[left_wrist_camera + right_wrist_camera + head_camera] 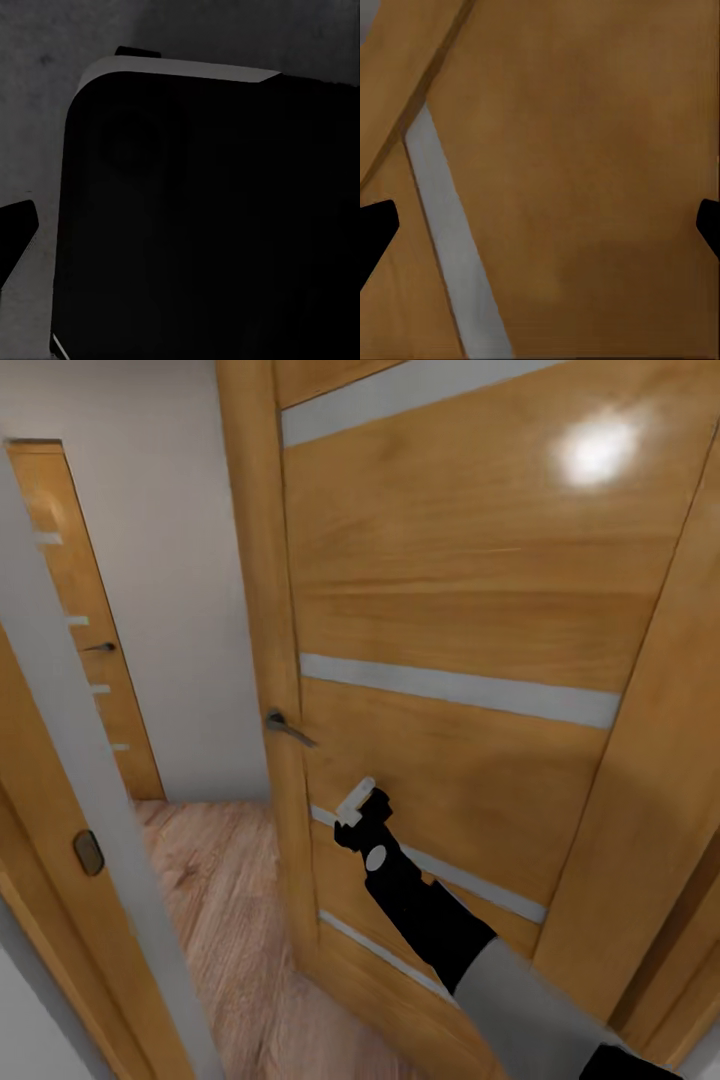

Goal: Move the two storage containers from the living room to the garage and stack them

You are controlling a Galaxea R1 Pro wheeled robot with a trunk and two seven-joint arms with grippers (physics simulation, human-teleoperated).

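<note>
Right claw (357,803) spread open | glossy wood door (450,600), pale strips | left claw maybe unreadable

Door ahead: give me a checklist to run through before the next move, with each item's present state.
1. Right claw close against the door, below the handle: ok.
2. Right claw open: ok; in the right wrist view its tips sit at opposite edges, with the door panel between.
3. Handle gripped: not ok.
4. Gap beside the door onto the wood floor: ok.
5. Left claw state: cannot tell; the left wrist view is dark.
</note>
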